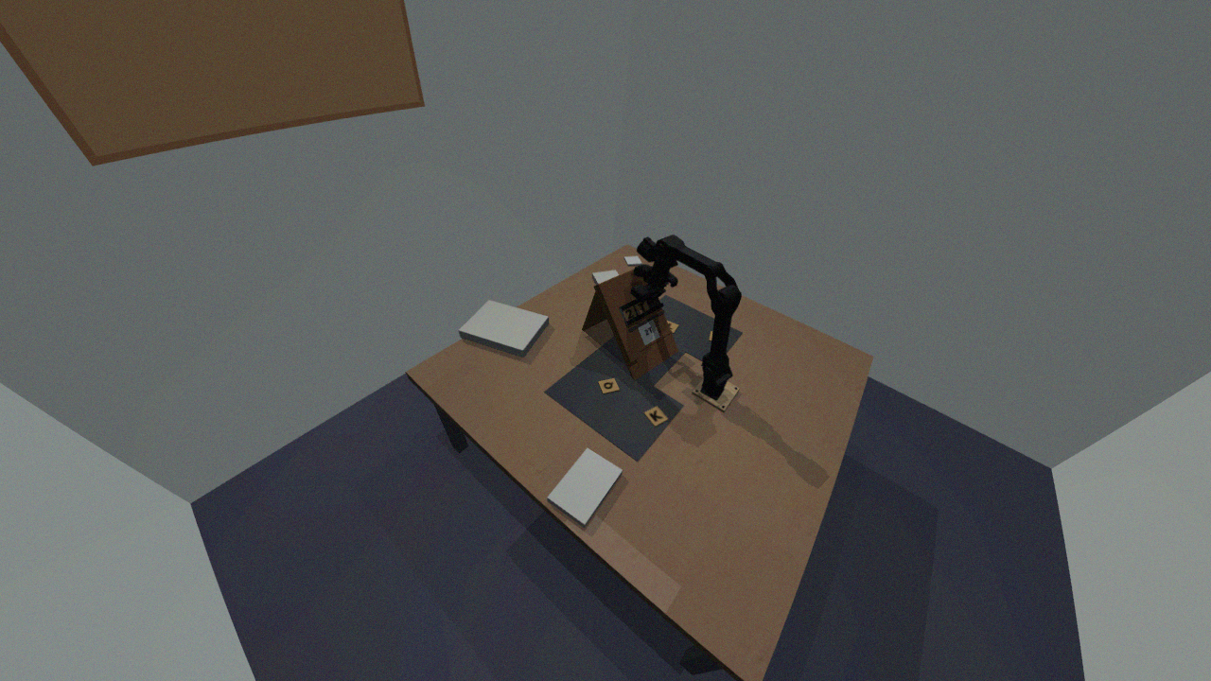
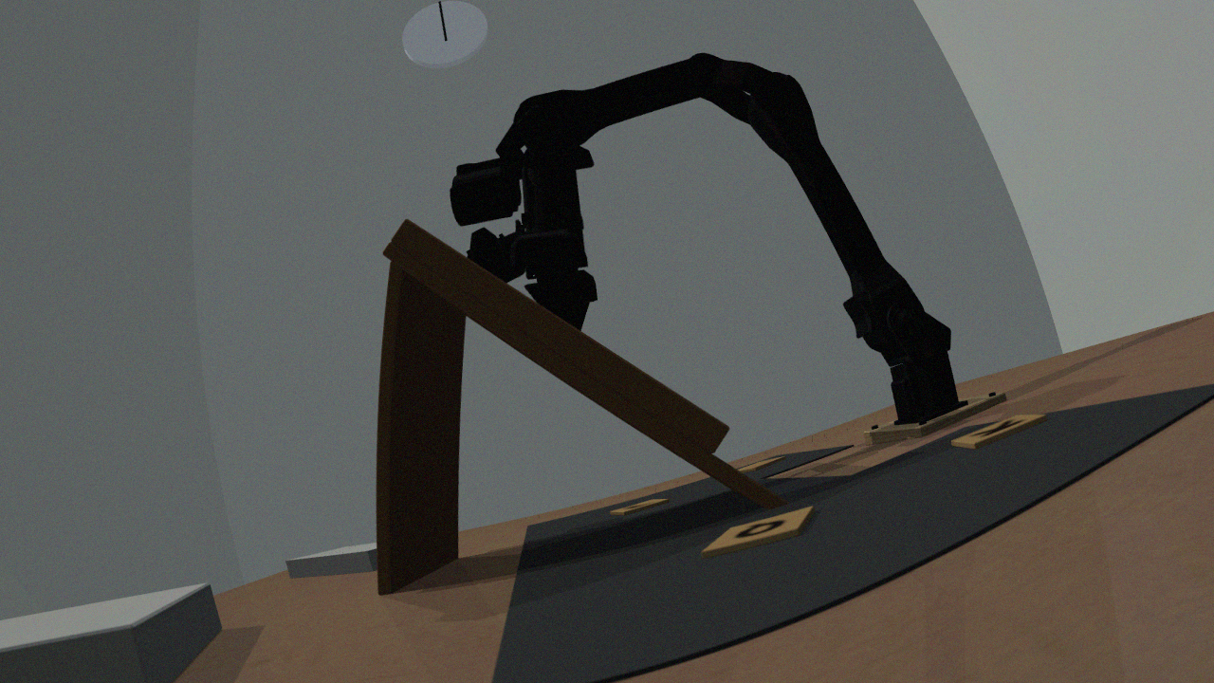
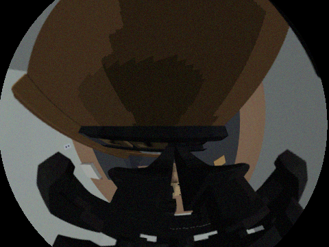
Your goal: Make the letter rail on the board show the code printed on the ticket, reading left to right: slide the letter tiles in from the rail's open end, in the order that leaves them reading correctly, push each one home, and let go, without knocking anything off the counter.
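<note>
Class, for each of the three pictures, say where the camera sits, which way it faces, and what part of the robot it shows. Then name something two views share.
Top: high above, looking down at the whole counter; entire arm shows.
Exterior: low at counter level, facing the slanted board edge-on; whole arm from base to pincer.
Wrist: on the arm's end, facing the board; only the shut pincer's fingers show.
Shared: top and exterior both show the O tile on the dark mat.

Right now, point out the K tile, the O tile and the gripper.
K tile (image 1: 656, 414): top view, its lettered face.
O tile (image 2: 758, 529): exterior view, its printed top.
gripper (image 2: 570, 316): exterior view, closed fingertips at the board.
</note>
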`<control>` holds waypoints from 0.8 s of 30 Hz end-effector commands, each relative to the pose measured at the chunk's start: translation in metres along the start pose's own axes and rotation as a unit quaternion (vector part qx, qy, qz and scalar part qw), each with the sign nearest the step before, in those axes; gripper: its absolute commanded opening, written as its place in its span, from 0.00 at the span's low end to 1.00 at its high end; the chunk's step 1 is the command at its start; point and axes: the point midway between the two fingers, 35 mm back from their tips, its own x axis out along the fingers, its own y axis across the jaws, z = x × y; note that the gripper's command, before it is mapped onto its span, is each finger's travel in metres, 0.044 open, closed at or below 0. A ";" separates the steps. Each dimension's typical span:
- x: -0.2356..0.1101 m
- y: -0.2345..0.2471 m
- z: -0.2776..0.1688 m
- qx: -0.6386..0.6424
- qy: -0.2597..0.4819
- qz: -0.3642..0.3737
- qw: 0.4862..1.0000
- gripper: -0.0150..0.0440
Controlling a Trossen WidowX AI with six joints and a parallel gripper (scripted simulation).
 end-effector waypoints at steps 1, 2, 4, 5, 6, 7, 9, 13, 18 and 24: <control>0.000 0.000 0.001 0.002 0.000 0.001 1.000 0.25; 0.000 0.001 0.000 0.002 0.000 0.001 1.000 0.25; -0.001 0.001 0.000 0.002 0.000 0.001 1.000 0.25; -0.001 0.002 0.000 0.002 0.000 0.001 1.000 0.25; -0.001 0.002 -0.001 0.002 0.000 0.001 1.000 0.25; -0.001 0.003 -0.001 0.002 0.000 0.001 1.000 0.25; -0.001 0.003 -0.001 0.002 0.000 0.001 1.000 0.25; -0.001 0.005 -0.001 0.002 0.000 0.001 1.000 0.25; -0.001 0.006 -0.001 0.002 0.000 0.001 1.000 0.25; -0.001 0.008 -0.001 0.002 0.000 0.001 1.000 0.25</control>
